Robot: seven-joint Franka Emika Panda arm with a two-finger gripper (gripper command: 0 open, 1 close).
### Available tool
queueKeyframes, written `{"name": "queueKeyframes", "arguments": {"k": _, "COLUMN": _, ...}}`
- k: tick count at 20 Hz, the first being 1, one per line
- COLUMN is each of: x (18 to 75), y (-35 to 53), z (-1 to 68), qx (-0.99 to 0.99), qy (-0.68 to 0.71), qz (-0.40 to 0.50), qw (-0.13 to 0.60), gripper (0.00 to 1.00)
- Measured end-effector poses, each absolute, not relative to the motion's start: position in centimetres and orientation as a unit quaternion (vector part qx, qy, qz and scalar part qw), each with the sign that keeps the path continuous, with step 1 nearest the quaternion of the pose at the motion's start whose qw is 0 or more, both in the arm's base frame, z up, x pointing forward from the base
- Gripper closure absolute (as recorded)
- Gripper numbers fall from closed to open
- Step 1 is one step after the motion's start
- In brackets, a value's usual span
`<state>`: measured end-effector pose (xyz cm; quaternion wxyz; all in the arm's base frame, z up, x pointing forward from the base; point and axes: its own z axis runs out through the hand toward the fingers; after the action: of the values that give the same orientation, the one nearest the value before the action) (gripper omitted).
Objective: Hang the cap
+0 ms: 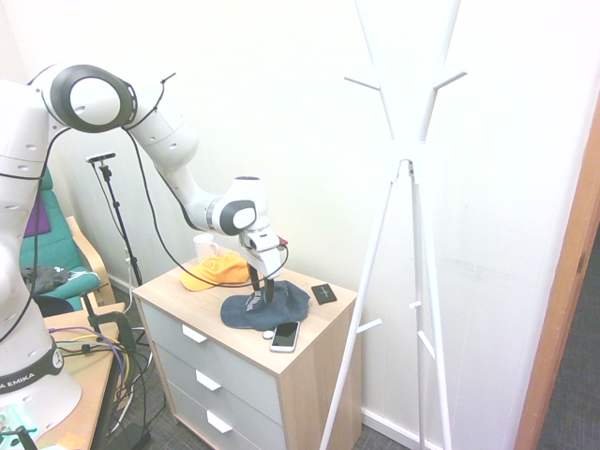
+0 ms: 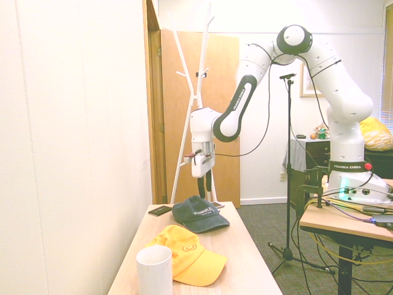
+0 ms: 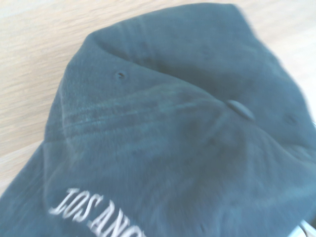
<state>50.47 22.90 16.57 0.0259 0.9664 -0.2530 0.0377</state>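
Open fingers above the navy cap; a shallow pinch may slip.
In the first exterior view, your gripper [image 1: 262, 297] has its fingers spread over the navy cap [image 1: 295, 302], which lies on the chest of drawers [image 1: 322, 321], with the coat stand [image 1: 376, 244] toward 3 o'clock. Catch only loose crown cloth and the cap could slide out; go too deep and you may flatten it. A swinging brim could nudge the phone [image 1: 284, 337] just beside it, at 5 o'clock. The brim points to about 8 o'clock; the long axis runs 8 to 2.
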Motion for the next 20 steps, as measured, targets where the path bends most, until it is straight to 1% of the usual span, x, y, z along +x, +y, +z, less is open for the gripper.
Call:
{"name": "queueKeyframes", "arguments": {"k": 5, "x": 50.9, "y": 22.8, "z": 14.5, "qx": 0.972, "qy": -0.22, "qz": 0.072, "qw": 0.031, "gripper": 0.0}}
{"name": "queueKeyframes", "arguments": {"k": 6, "x": 51.1, "y": 22.9, "z": 14.6, "qx": 0.972, "qy": -0.219, "qz": 0.076, "qw": 0.031, "gripper": 1.0}}
{"name": "queueKeyframes", "arguments": {"k": 20, "x": 51.4, "y": 22.5, "z": 14.5, "qx": 0.972, "qy": -0.217, "qz": 0.086, "qw": 0.036, "gripper": 1.0}}
